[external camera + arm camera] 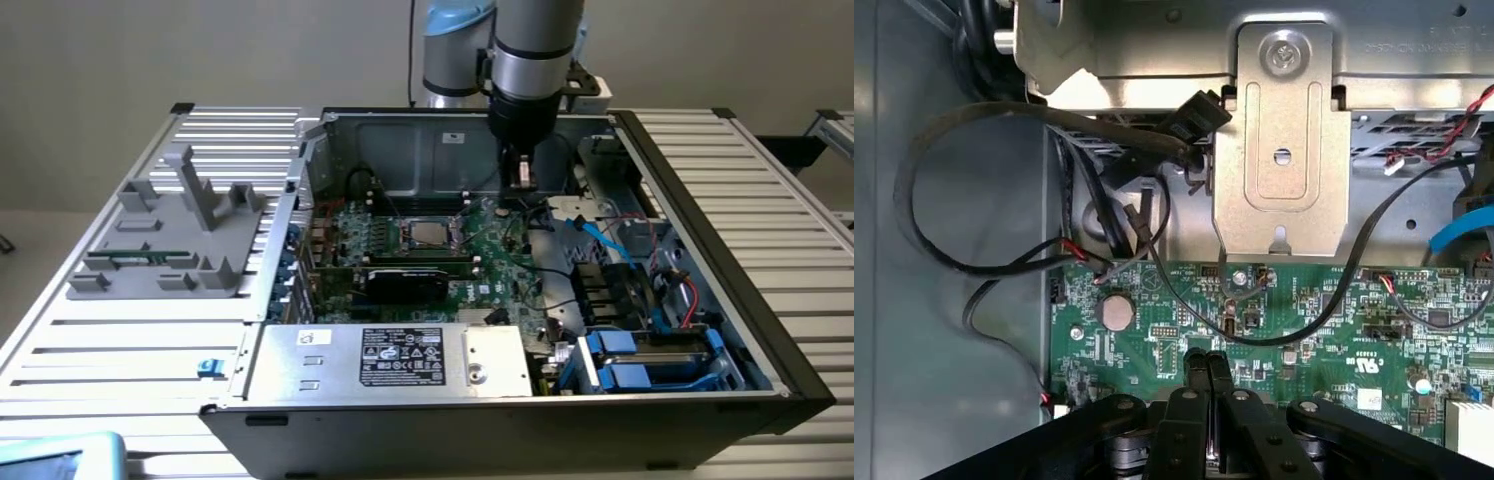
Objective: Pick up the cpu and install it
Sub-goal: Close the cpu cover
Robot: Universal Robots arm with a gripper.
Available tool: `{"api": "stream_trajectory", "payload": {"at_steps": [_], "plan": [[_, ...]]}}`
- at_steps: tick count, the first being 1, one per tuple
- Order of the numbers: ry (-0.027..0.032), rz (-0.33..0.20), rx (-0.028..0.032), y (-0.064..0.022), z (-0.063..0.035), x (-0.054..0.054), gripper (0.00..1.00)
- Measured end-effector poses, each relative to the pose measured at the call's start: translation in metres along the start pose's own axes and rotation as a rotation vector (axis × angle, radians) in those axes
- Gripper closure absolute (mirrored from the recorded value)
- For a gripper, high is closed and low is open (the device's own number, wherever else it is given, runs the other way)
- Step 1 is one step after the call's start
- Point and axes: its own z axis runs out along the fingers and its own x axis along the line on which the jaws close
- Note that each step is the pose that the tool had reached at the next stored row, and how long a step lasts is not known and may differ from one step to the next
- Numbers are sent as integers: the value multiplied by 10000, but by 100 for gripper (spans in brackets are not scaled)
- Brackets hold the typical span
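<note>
— So, where is the cpu?

— Lying flat on the green motherboard, shiny top up, within the dark socket frame, about the middle of the open computer case.

— And the gripper?

— It hangs from the arm inside the case, close to the back wall. It is toward the exterior view's right of the cpu and apart from it (no contact at all).

— Fingers spread?

— No. In the wrist view the gripper has its two black fingertips pressed together, with nothing between them.

— What lies under it?

— The motherboard edge, with a round coin battery on it. Past that edge is a bent metal bracket, and black cables loop over the grey case floor.

— Anything else around?

— A silver box with a white label fills the near end of the case. A grey fixture stands on the slatted table, on the exterior view's left.
</note>
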Motion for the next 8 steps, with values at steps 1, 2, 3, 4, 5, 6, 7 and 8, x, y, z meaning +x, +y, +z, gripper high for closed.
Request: {"api": "stream_trajectory", "payload": {"at_steps": [1,2,3,4,5,6,7,8], "plan": [[0,1,0,10,19,-1,88],[-2,2,0,19,37,-1,88],[-1,2,0,27,55,-1,88],[0,3,0,34,76,-1,88],[0,3,0,40,94,-2,88],[-1,4,1,43,112,-3,88],[0,5,9,47,130,-3,88],[-1,8,42,50,145,-5,88]]}}
